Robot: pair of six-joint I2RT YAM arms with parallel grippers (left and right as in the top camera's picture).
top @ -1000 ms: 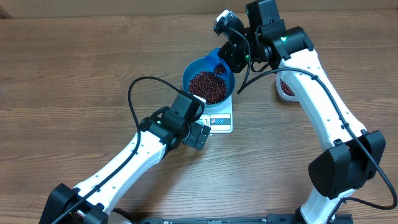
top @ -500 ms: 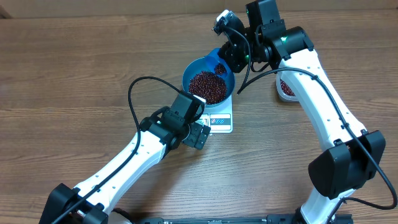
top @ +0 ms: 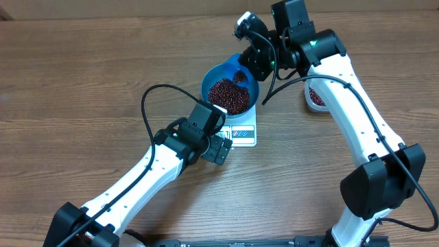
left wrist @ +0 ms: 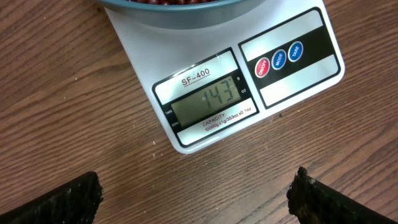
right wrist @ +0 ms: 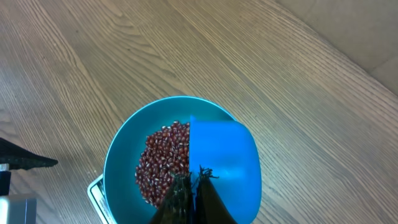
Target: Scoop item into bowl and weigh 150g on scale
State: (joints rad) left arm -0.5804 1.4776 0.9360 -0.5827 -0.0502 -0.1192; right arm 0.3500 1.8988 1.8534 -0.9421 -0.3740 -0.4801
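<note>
The blue bowl [top: 206, 86] stands on the white scale [top: 244, 133] and holds a heap of red-brown beans [top: 226, 95]. My right gripper [top: 250, 63] hangs over the bowl's far right rim, shut on the handle of a small blue scoop [top: 239, 71]. In the right wrist view the scoop [right wrist: 224, 155] is tipped over the beans [right wrist: 160, 163] inside the bowl [right wrist: 118, 168], with the right gripper [right wrist: 194, 186] clamped on it. My left gripper [left wrist: 199, 199] is open just in front of the scale [left wrist: 280, 93], whose display reads 143. Its fingers [left wrist: 62, 200] are wide apart over bare wood.
A clear tub [top: 315, 97] with more beans sits right of the bowl, partly hidden under my right arm. A black cable loops above the left arm. The wooden table [top: 82, 75] stretches to the left and front.
The right gripper with the scoop has shifted very slightly left over the bowl. The left arm has not moved.
</note>
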